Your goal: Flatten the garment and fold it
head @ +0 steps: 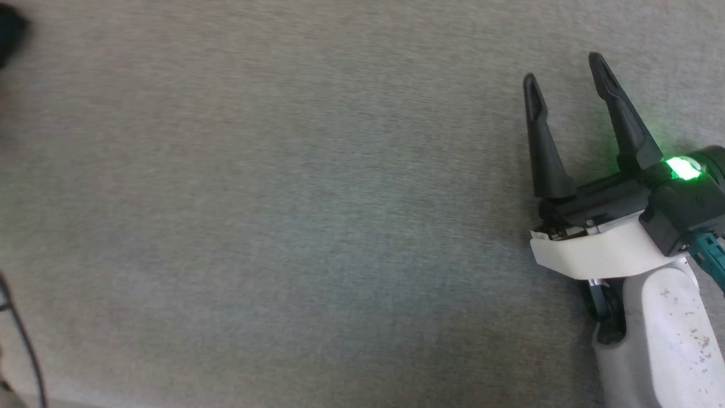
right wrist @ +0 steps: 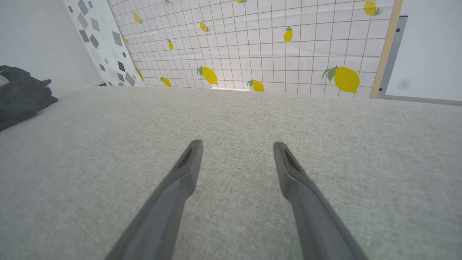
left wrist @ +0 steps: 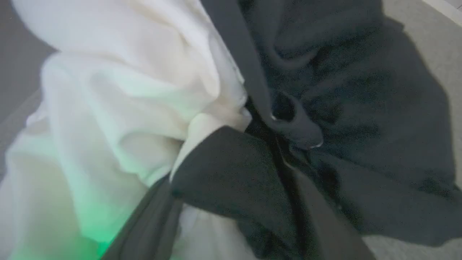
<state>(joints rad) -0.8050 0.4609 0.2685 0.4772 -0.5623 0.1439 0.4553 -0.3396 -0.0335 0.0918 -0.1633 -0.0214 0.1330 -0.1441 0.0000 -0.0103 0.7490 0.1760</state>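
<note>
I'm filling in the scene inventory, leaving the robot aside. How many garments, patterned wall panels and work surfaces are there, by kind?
garment: 1
patterned panels: 2, the lemon-print panel and the grey-diamond panel
grey fabric surface: 1
Total: 4
</note>
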